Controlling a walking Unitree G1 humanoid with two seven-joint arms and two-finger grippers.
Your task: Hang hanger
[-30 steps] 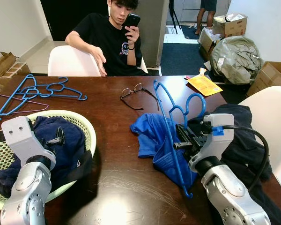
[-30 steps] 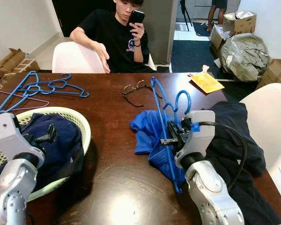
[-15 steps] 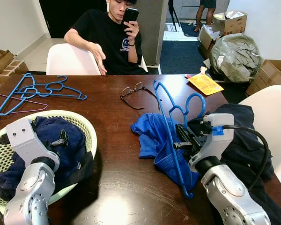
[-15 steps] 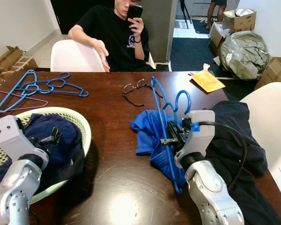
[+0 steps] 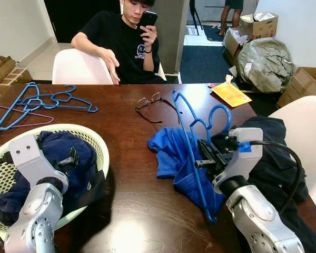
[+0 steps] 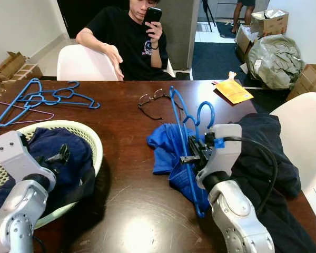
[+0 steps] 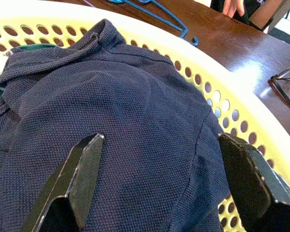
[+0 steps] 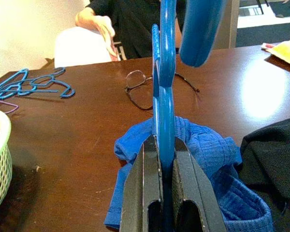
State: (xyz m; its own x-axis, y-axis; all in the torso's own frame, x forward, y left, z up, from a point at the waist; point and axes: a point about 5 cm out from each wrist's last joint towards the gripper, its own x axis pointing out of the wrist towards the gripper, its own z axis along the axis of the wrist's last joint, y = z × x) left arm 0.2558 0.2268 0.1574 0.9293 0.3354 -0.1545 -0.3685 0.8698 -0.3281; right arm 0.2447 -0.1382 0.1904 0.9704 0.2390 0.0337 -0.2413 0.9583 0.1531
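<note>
R gripper (image 5: 206,156) is clamped tight on the blue hanger (image 5: 192,138), fingers pinching the bar w/ no gap to speak of. Hanger stands nearly upright over the blue shirt (image 5: 171,158), which lies crumpled toward the table's (image 5: 142,211) right side. Hook end (image 5: 219,113) is up, just above the gripper. The long axis runs from the far tip near the glasses (image 5: 154,104) down to the near end by the front edge, so it sits edge-on to the wrist cam.

L gripper (image 7: 159,186) is spread wide, holding nothing, over the navy shirt (image 7: 101,140) in the pale green basket (image 5: 97,142) at the front left corner.

Key relation: blue shirt lies directly under & just beyond the held hanger, touching its lower arm. R arm is far nearer; L is well apart across the table. Next move prob needs the hanger arm threaded into the shirt's neck opening, but I can't tell where the collar is in that crumple. Risk: hanger snags the fabric or twists in the pinch.

Spare hangers (image 5: 39,103) lie at the far left corner. Person (image 5: 124,39) sits at the far edge w/ a phone.
</note>
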